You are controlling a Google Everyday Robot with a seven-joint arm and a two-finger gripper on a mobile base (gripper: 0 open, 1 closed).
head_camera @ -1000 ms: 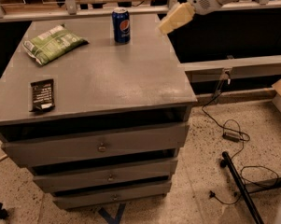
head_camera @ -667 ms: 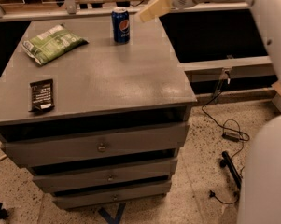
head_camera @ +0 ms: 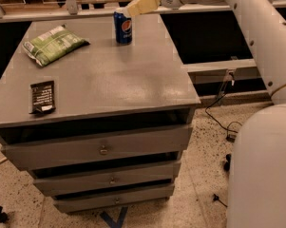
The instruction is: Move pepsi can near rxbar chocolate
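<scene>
while the pepsi can (head_camera: 123,27) stands at 12 o'clock on the desk (head_camera: 114,75), far from the rxbar chocolate (head_camera: 42,96) at 8 o'clock, the move seems unstarted; the gripper (head_camera: 141,4) hovers at the can's 1 o'clock, open or closed i cannot tell.

The grey bench (head_camera: 104,89) stood on a speckled pale floor (head_camera: 204,184), with three drawers (head_camera: 102,148) in its front and a blue tape mark (head_camera: 113,218) beneath. Black cables (head_camera: 218,118) trailed to its right, below a grey rail (head_camera: 214,66) and dark panels (head_camera: 199,37). The end effector (head_camera: 141,4) hung over the bench's far edge.
</scene>
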